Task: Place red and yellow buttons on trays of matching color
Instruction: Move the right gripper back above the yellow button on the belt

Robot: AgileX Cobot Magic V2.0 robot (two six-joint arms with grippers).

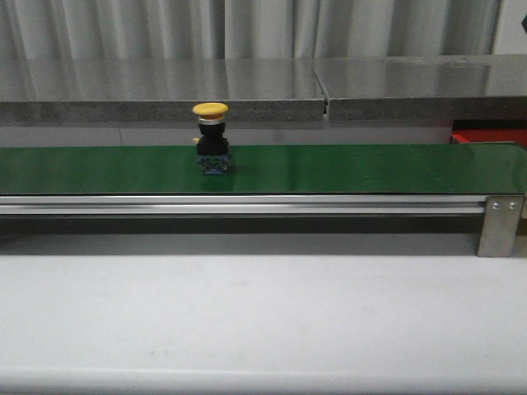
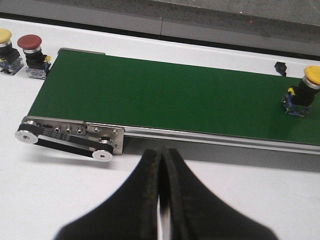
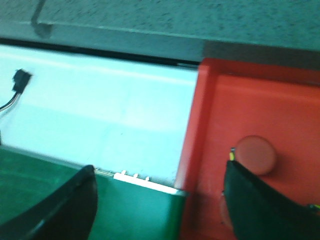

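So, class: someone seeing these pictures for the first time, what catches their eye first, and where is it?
A yellow button stands upright, alone on the green conveyor belt, left of centre in the front view. In the right wrist view, a red tray past the belt's end holds a red button. The left claw is shut, short of the belt.

Button (image 1: 211, 137) upright on conveyor belt (image 1: 346, 169), left of frame centre. Belt spans table (image 1: 263, 313) left to right. Tray (image 1: 487, 136) behind belt, far right edge. Ledge (image 1: 165, 89) behind belt.
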